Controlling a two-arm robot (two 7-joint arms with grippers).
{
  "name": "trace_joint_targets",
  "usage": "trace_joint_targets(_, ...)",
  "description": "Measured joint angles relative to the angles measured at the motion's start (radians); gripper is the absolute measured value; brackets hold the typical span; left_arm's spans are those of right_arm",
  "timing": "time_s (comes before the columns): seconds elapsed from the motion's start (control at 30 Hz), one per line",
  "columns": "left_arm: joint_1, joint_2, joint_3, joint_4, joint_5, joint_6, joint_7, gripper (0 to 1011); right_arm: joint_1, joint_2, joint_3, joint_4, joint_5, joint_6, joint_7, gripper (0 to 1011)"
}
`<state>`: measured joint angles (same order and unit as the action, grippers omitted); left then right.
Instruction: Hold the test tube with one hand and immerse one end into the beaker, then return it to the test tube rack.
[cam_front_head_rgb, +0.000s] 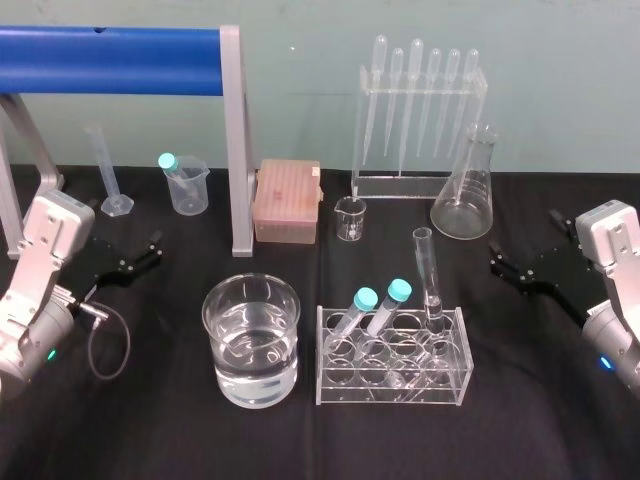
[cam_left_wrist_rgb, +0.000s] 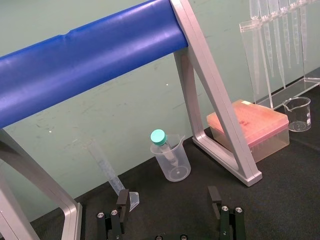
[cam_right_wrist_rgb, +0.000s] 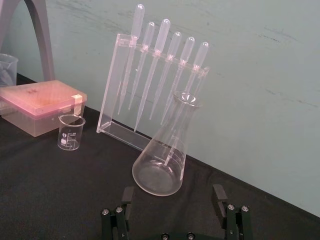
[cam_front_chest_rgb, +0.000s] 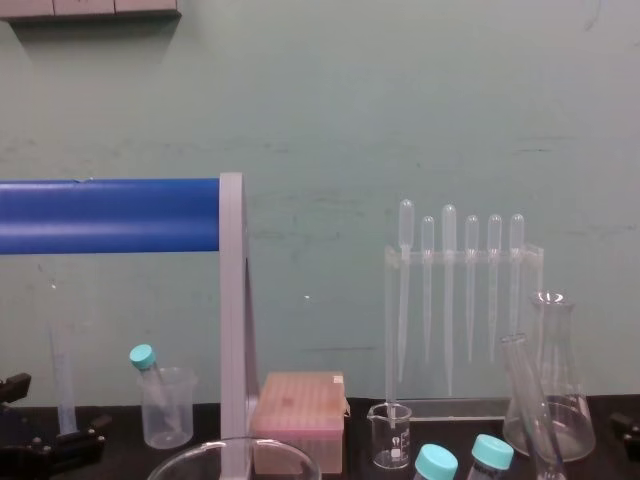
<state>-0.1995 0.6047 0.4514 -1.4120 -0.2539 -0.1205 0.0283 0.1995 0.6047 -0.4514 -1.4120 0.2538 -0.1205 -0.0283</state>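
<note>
The test tube stands upright in the right end of the clear test tube rack, its open rim above the two teal-capped tubes beside it. In the chest view the test tube shows at lower right. The wide beaker, partly filled with water, stands left of the rack. My right gripper hovers open to the right of the rack, apart from it, with nothing between its fingers. At the table's left side my left gripper is open and empty too, its fingers spread wide.
Along the back stand a pipette rack, a conical flask, a small glass beaker, a pink tip box, a plastic beaker holding a teal-capped tube and a graduated cylinder. A blue bar on a metal frame stands at back left.
</note>
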Motion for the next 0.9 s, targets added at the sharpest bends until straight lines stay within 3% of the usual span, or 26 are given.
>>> trace_joint_targets(0.9, 0.000, 0.000, 0.000, 0.000, 0.000, 0.000, 0.000, 1000, 0.000, 0.000, 0.000, 0.000, 0.000, 0.000, 0.000, 1002)
